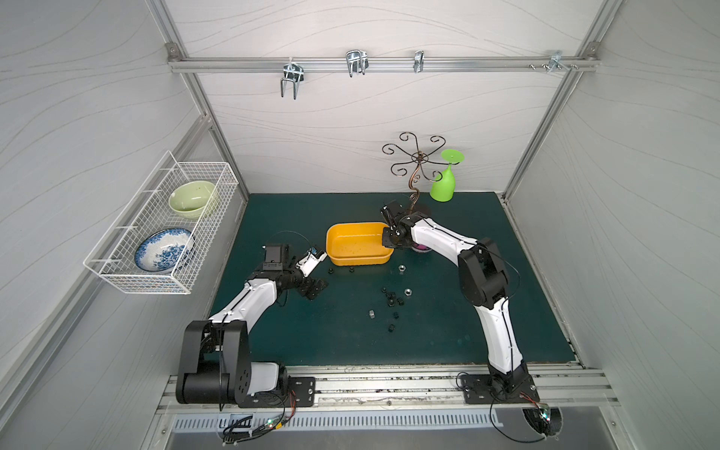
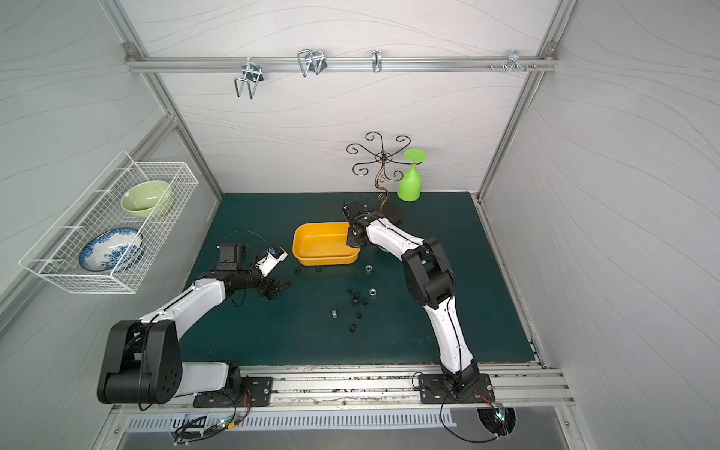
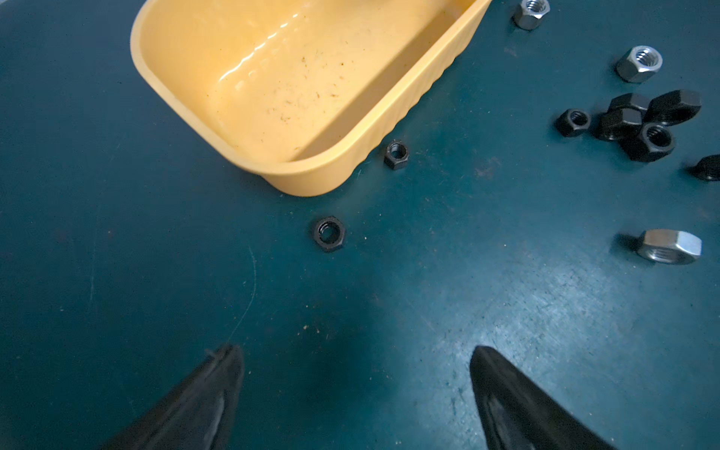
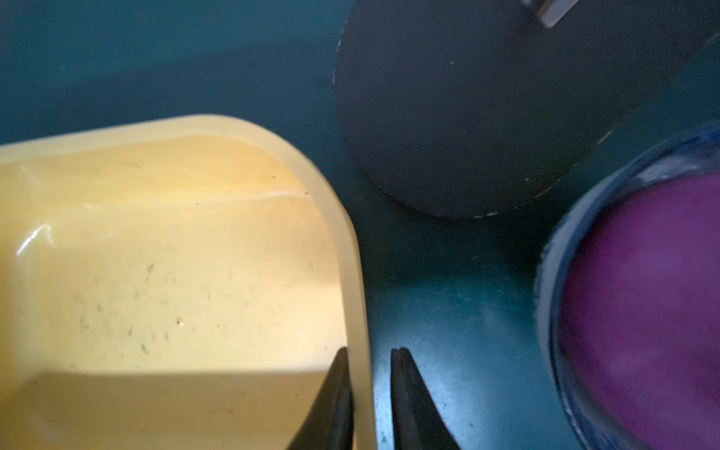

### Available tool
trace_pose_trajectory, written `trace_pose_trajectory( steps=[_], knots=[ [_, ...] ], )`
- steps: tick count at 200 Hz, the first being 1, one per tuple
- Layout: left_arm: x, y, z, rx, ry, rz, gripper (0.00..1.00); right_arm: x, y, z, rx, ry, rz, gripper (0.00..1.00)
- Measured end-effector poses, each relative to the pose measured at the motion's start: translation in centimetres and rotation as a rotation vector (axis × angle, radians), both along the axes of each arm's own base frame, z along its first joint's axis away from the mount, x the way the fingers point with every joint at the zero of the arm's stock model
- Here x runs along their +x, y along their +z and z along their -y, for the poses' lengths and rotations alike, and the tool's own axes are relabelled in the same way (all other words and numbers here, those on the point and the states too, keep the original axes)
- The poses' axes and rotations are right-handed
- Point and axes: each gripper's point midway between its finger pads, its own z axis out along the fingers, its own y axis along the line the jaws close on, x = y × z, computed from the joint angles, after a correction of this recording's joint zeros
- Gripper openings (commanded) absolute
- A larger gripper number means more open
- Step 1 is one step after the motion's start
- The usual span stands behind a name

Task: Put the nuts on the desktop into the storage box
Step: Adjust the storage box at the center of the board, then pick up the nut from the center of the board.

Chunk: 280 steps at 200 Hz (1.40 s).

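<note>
Storage box (image 1: pixel 358 260) (image 2: pixel 325 260): yellow tub on the desktop (image 1: pixel 311 335), just toward 12 o'clock from the middle. In the left wrist view its floor (image 3: pixel 296 89) carries only fine specks and scuffs.

The nuts (image 1: pixel 390 300) (image 2: pixel 356 300) (image 3: pixel 639 124) all lie outside the box on the desktop. Two black ones sit just beside its 6 o'clock wall. The rest, black plus three silver, are scattered toward its 5 o'clock.

Wire basket (image 1: pixel 117 269) on the wall at 9 o'clock holds a green bowl (image 1: pixel 193 198) and a blue-patterned dish (image 1: pixel 165 249).

Small bowl (image 4: pixel 553 249) at the box's 3 o'clock has a purple ball (image 4: pixel 643 296) in it.

Left gripper (image 3: pixel 354 350) (image 1: pixel 317 274), at the box's 8 o'clock: fingers spread wide, only bare desktop between them.

Right gripper (image 4: pixel 370 352), at the box's 3 o'clock end: pinched onto the end wall, one finger inside and one outside. At the tips a sliver of desktop shows between the rim and the outer finger.

Hard to see:
- In both top views the right wrist covers that grip, the box's 3 o'clock end and most of the small bowl.
- One black nut (image 3: pixel 707 167) is cut by the frame edge.
- The box is cropped in both wrist views.
- The right wrist view is soft throughout.
</note>
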Motion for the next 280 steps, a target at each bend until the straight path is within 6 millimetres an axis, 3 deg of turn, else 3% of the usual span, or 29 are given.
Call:
trace_pose_trajectory(
  steps=[32, 56, 90, 124, 150, 181, 191, 241, 259, 280],
  knots=[
    [-0.3, -0.2, 0.0, 0.001, -0.002, -0.016, 0.96, 0.1, -0.1, 1.1, -0.059, -0.017, 0.014, 0.15],
    [-0.5, -0.3, 0.1, 0.004, -0.017, -0.018, 0.96, -0.2, -0.1, 1.6, -0.087, -0.022, 0.008, 0.30],
    [-0.1, -0.4, 0.3, 0.015, -0.055, -0.025, 0.96, -1.0, 0.5, 1.9, -0.080, -0.018, -0.008, 0.41],
    [2.3, -0.3, 0.3, 0.039, -0.077, -0.019, 0.95, -2.0, 5.1, 1.7, 0.004, 0.002, 0.038, 0.48],
    [3.6, -0.5, 0.8, 0.062, -0.113, -0.009, 0.95, -3.9, 10.0, 1.3, 0.114, 0.086, 0.099, 0.64],
    [3.8, -1.5, 1.6, 0.077, -0.158, -0.021, 0.95, -8.1, 13.8, 0.6, 0.246, 0.274, 0.164, 0.86],
    [3.9, -1.8, 1.7, 0.077, -0.166, -0.028, 0.95, -10.0, 14.1, 0.3, 0.276, 0.347, 0.174, 0.99],
    [5.0, -2.2, 2.0, 0.084, -0.197, -0.044, 0.94, -20.6, 14.5, -3.4, 0.246, 0.780, 0.288, 0.99],
    [5.2, -2.3, 2.1, 0.093, -0.209, -0.055, 0.92, -24.3, 13.6, -4.4, 0.220, 0.920, 0.355, 0.99],
    [5.5, -2.8, 2.2, 0.119, -0.210, -0.078, 0.90, -27.3, 12.0, -4.6, 0.178, 1.032, 0.444, 0.99]
  ],
)
